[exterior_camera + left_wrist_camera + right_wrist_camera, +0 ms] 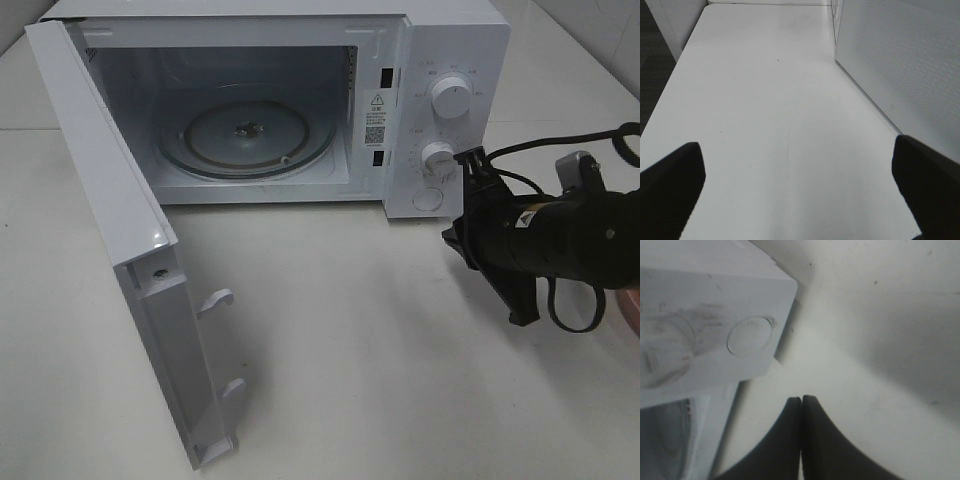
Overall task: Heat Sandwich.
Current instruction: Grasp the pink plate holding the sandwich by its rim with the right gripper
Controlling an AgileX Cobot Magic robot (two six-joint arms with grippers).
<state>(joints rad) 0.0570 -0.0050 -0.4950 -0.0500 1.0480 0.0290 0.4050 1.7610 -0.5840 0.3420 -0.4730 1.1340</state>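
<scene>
White table (350, 330); boxy white microwave (460, 40) gapes, glass turntable (245, 135) bare. No sandwich in view. Right hand (801, 399) clenched empty by round button (750, 336), left hand (796, 150) released; I'd retreat straight, clear of knobs (452, 97).

Microwave (455, 40) casing: white, smooth, semi-gloss; painted metal or plastic, can't tell. Turntable (245, 135): clear shiny glass. Door (105, 200): glossy white plastic edge; its window (900, 65) is finely perforated and matt. Knobs (450, 97): smooth white plastic. Surface (380, 340): off-white, smooth, matt, with faint scuffs and specks. Right hand (801, 399): matt black plastic. Cable (570, 327): black, slight sheen.
</scene>
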